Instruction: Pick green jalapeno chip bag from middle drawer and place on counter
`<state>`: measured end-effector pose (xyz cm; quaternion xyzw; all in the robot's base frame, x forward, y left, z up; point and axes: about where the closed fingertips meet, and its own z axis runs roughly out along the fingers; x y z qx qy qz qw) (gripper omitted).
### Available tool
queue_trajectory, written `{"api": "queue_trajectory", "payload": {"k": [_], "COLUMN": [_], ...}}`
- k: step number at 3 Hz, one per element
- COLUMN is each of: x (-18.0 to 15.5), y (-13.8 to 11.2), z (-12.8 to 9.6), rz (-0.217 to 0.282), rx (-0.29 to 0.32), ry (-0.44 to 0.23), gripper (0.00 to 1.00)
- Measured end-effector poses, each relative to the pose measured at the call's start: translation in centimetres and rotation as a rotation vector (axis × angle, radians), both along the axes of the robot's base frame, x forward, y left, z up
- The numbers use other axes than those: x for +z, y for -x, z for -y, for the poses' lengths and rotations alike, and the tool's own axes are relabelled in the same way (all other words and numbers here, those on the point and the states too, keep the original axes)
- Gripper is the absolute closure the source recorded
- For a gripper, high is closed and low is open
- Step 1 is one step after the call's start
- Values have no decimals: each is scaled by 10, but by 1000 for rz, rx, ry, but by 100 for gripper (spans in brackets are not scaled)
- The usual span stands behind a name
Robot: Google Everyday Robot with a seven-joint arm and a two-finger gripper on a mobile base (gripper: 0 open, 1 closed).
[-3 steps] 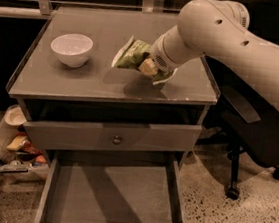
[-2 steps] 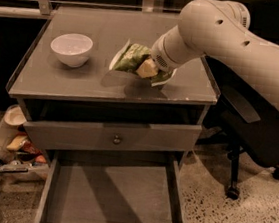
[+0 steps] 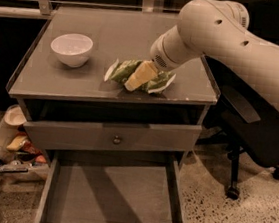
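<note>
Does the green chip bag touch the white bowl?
Apart. Camera view shows bare counter between green chip bag and white bowl; the gripper is at the bag.

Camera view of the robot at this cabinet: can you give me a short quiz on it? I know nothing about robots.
1. True or false: the green jalapeno chip bag lies inside the open middle drawer.
2. What stands on the counter apart from the bag? A) white bowl B) mug C) bottle
3. Fill in: the gripper is at the ____, over the counter.
Key: 1 false, the bag is on the counter; 2 A; 3 bag.
</note>
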<state>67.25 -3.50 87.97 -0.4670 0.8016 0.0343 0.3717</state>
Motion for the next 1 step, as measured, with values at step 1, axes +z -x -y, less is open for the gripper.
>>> {"api": "queue_trajectory", "payload": {"k": [1], "x": [0], "y": [0], "z": [0], "rz": [0], "rx": [0], "ry": [0], "gripper": [0]}}
